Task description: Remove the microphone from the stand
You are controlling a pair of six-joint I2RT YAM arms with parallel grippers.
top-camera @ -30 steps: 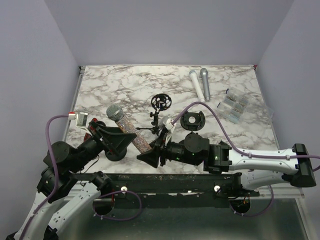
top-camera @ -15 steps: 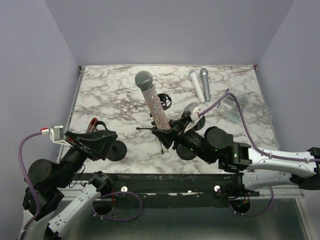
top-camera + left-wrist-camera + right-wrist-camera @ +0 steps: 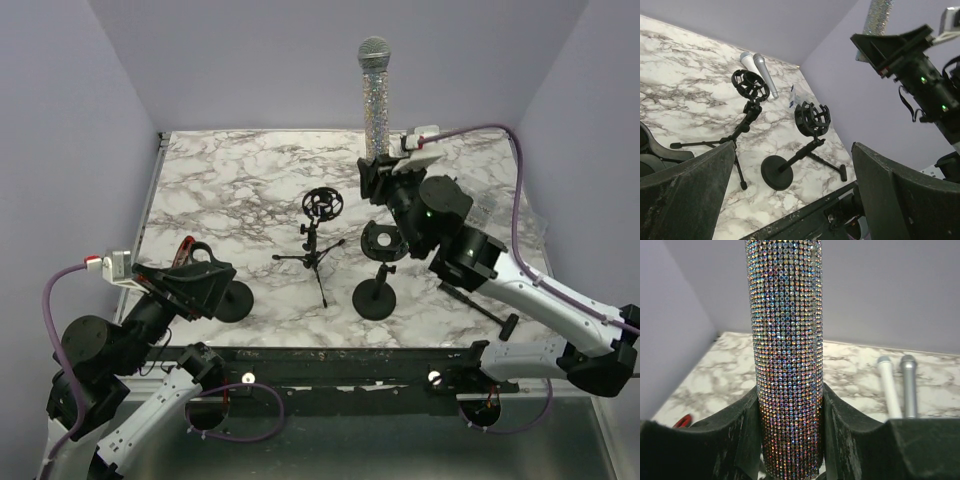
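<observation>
Microphone (image 3: 787, 355): upright, grille up, clamped in my right end effector (image 3: 790, 440). The fingers (image 3: 740, 435) are closed on the lower barrel, both touching its rhinestone skin. It is clear of any stand and high above the worktop (image 3: 230, 170).

Handling, my judgement: rigid body, moderate weight, top-heavy with the grille far above the grip, so it may pivot if I swing fast. The stones give texture but could shed under a hard squeeze. Best hold is the barrel, nearer mid-length; never the mesh, which dents.

Below the right end effector: round-base stand (image 3: 378, 270), cradle empty. Just beyond that, to the left: tripod stand (image 3: 315, 245), cradle also empty. I cannot tell which one is its stand.

Ahead of the fingers, flat on the worktop: two plain microphones (image 3: 897, 385), side by side.

Well off to the left and also high: left end effector (image 3: 793, 146), wide open, holding nothing.
</observation>
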